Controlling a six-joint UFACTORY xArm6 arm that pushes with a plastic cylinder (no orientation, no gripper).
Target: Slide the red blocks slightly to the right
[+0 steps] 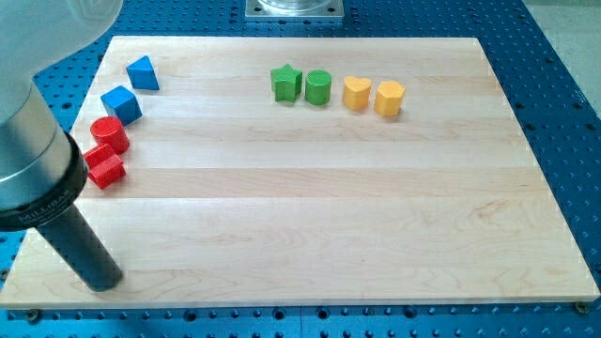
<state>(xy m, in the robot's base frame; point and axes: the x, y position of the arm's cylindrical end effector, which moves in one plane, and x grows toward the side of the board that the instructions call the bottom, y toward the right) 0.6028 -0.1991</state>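
Observation:
Two red blocks cluster at the board's left edge: a red cylinder (110,134) and a red block (106,170) below it, partly hidden by my arm. My tip (100,279) rests on the board at the view's lower left, below the red blocks and apart from them. The dark rod rises up and to the left from the tip, passing just left of the red cluster.
A blue triangular block (143,72) and a blue cube (121,103) lie above the red ones. A green star (285,83), green cylinder (318,86), yellow heart (355,93) and yellow hexagon (390,98) line the top middle of the wooden board (329,225).

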